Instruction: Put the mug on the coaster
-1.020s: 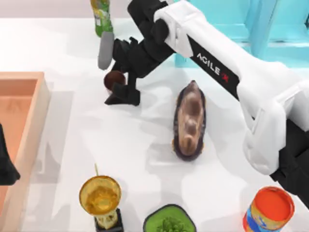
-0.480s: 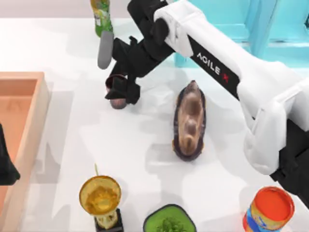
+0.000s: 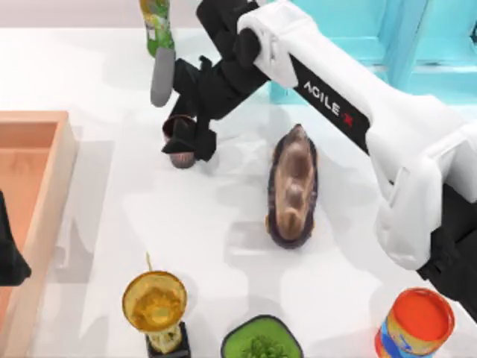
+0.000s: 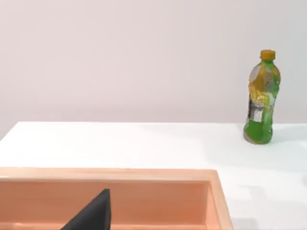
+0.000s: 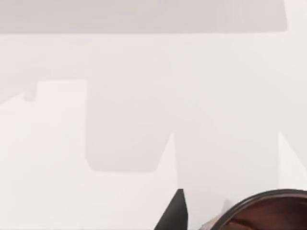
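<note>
White table [image 3: 112, 74] under pale wall; right hand [image 3: 184, 142] clamps the mug [image 3: 181, 158].

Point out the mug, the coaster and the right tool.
mug [image 3: 181, 159]: top view, its lower body below the tool.
coaster [image 3: 162, 77]: out of sight.
right tool [image 3: 186, 142]: top view, between its fingertips, at the mug.

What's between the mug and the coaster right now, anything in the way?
Nothing visible. The right gripper is at the mug, and the coaster is out of sight. The green bottle stands past the mug.
</note>
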You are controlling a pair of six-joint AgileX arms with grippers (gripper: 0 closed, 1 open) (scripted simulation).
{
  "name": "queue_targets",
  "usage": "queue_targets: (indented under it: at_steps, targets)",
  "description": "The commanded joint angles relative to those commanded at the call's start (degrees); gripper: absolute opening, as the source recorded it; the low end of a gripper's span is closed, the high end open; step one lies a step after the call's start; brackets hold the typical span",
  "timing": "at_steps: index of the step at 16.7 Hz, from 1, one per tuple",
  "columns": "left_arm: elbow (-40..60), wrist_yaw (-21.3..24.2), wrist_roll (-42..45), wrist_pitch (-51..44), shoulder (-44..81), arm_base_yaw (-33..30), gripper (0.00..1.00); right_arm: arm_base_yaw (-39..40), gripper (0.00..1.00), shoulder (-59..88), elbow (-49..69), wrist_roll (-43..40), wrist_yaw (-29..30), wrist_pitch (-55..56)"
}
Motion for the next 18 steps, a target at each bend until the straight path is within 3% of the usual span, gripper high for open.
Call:
queue_targets:
  at_steps: [5, 9, 13, 18]
  targets:
    - [0.0, 0.0, 0.0, 0.0, 0.0, 0.0, 1.00, -0.1, 0.00, -5.7, -3.4, 1.4, 2.3, 2.2]
    - [0.0, 0.0, 0.0, 0.0, 0.0, 0.0, 1.00, -2.5, 0.00, -20.5, -15.4, 6.1, 8.0, 6.9]
    - [0.0, 0.0, 0.0, 0.0, 0.0, 0.0, 1.00, -8.9, 0.00, -42.7, -37.0, 13.7, 15.7, 12.9]
    - [0.0, 0.0, 0.0, 0.0, 0.0, 0.0, 1.00, -18.4, 0.00, -72.6, -72.1, 25.0, 24.4, 20.9]
